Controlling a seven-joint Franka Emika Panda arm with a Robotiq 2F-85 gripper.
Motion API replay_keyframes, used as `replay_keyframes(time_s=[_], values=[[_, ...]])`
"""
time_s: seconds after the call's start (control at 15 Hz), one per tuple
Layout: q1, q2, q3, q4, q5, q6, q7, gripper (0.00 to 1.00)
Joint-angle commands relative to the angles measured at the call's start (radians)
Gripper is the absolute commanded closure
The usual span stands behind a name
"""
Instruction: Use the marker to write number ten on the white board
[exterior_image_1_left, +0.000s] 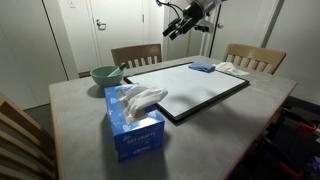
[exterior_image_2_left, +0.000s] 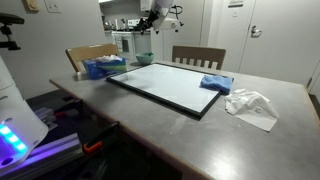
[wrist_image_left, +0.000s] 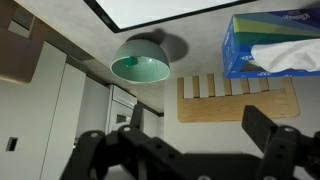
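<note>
Grey matte table (exterior_image_1_left: 70, 105), flat white board (exterior_image_1_left: 195, 88) with a thin black frame. Pretty sure the marker (exterior_image_1_left: 118, 69) is that slim pale stick leaning in the round green bowl (exterior_image_1_left: 103, 75) beside the white board, top end toward it, kinda tiny tho. Meanwhile the gripper (exterior_image_1_left: 172, 30) hangs above the far edge, fingers spread, empty.

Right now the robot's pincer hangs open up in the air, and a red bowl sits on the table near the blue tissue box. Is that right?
Not quite. The bowl is green, not red, as the wrist view shows. The rest holds: the pincer hangs open up in the air, and the bowl sits on the table near the blue tissue box.
</note>
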Motion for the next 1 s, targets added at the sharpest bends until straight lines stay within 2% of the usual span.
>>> replay_keyframes(time_s=[0.0, 0.27, 0.93], values=[[-0.059, 0.134, 0.062, 0.120, 0.055, -0.063, -0.081, 0.00], [-0.067, 0.295, 0.105, 0.284, 0.034, -0.126, -0.066, 0.00], [-0.053, 0.591, 0.153, 0.648, -0.035, -0.128, 0.029, 0.00]])
